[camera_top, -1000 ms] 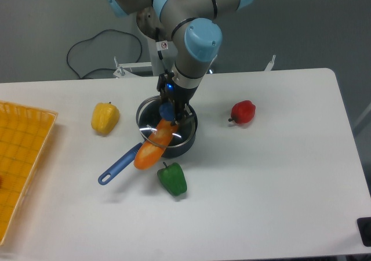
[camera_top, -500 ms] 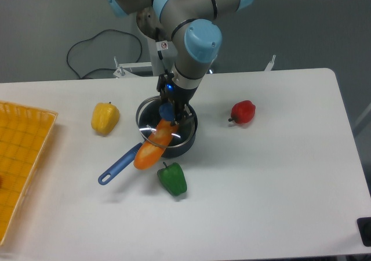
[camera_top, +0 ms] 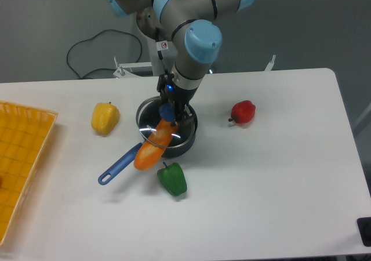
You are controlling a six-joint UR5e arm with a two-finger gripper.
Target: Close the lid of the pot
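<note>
The gripper (camera_top: 168,111) points straight down over the pot (camera_top: 181,140) and is clenched on the blue knob of the lid (camera_top: 152,120). The glass lid sits directly under the fingers, over the pot's mouth, though whether its rim is seated flat or tilted cannot be told. An orange carrot (camera_top: 154,145) lies just below the gripper toward the camera, leaning out over the pot's near-left edge. The pot's blue handle (camera_top: 119,164) runs away from the gripper toward the camera and to the viewer's left. A green bell pepper (camera_top: 172,178) lies nearer the camera than the gripper, just beyond the pot. A yellow bell pepper (camera_top: 105,118) sits to the viewer's left of the gripper, a red bell pepper (camera_top: 243,112) to the viewer's right, and an orange tray (camera_top: 20,156) far to the left on the white table (camera_top: 272,180).
</note>
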